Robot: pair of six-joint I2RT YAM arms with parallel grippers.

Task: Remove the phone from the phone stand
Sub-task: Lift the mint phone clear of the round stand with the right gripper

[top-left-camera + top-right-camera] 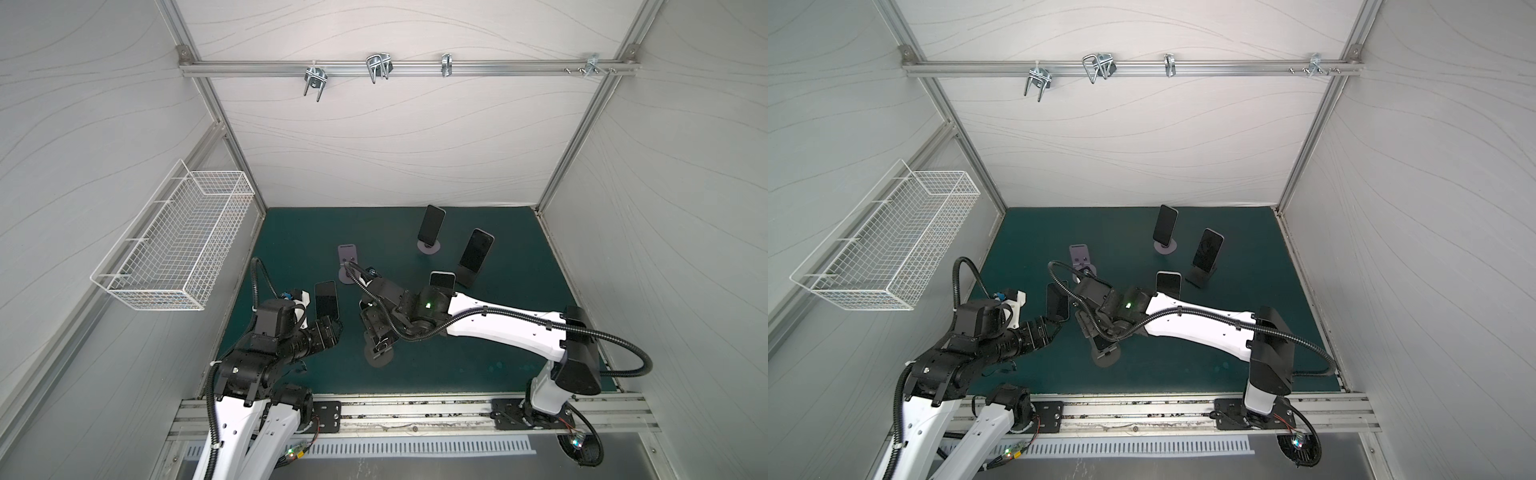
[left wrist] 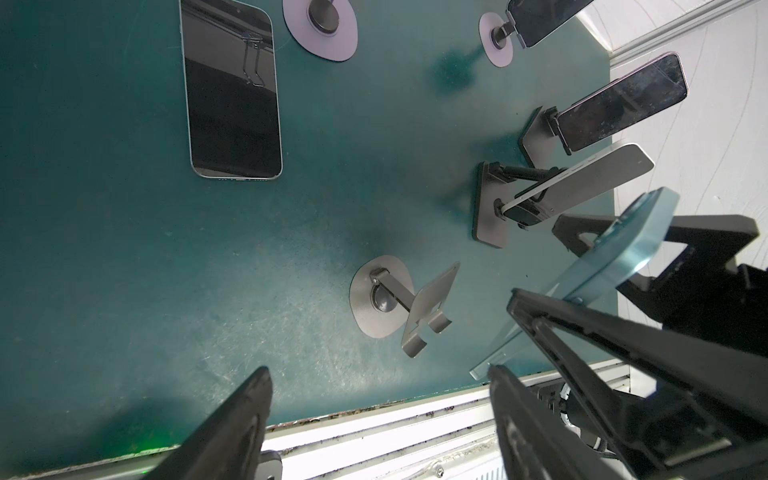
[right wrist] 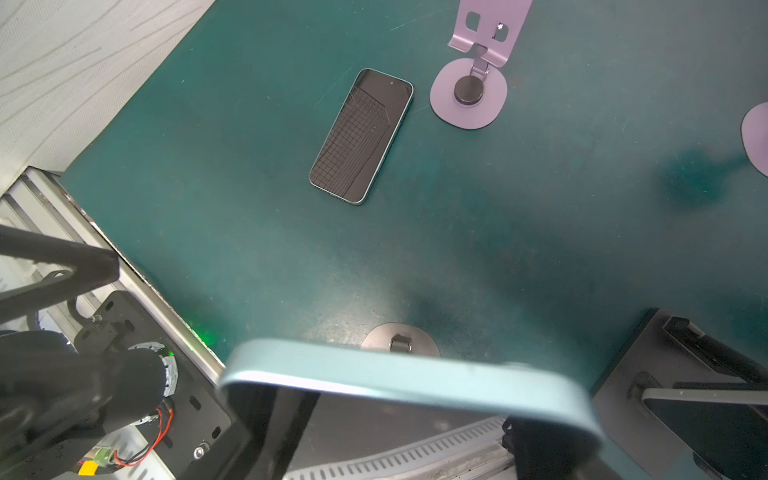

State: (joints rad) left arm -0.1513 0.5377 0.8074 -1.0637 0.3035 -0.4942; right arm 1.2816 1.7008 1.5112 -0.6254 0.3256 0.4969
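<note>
1. In both top views my right gripper [image 1: 379, 341] [image 1: 1100, 343] reaches across the middle of the green mat [image 1: 478, 332] and hangs over the grey stand [image 1: 380, 359] [image 1: 1108, 359]; the phone it carries is mostly hidden under it here; my left gripper [image 1: 334, 327] [image 1: 1057, 322] sits just beside a dark phone [image 1: 326, 298] [image 1: 1057, 300] that lies flat on the mat
2. In the left wrist view my left gripper [image 2: 378, 370] is spread wide, its fingers [image 2: 241, 415] well apart with only mat between them, grasping nothing; my right gripper [image 2: 598, 274] is clamped on the light-blue phone [image 2: 631, 249], one finger on each face; the phone is tilted in the air, apart from the grey stand [image 2: 399, 299], whose cradle is bare; the dark phone [image 2: 232, 95] lies flat, well apart from both grippers
3. In the right wrist view the light-blue phone [image 3: 407, 382] runs across the near edge of the picture, blurred by closeness, in my right gripper's grasp; the round base of the grey stand [image 3: 399, 338] shows on the mat just past the phone's edge; farther off, the dark phone [image 3: 361, 137] lies screen up beside a lilac stand [image 3: 469, 91]
</note>
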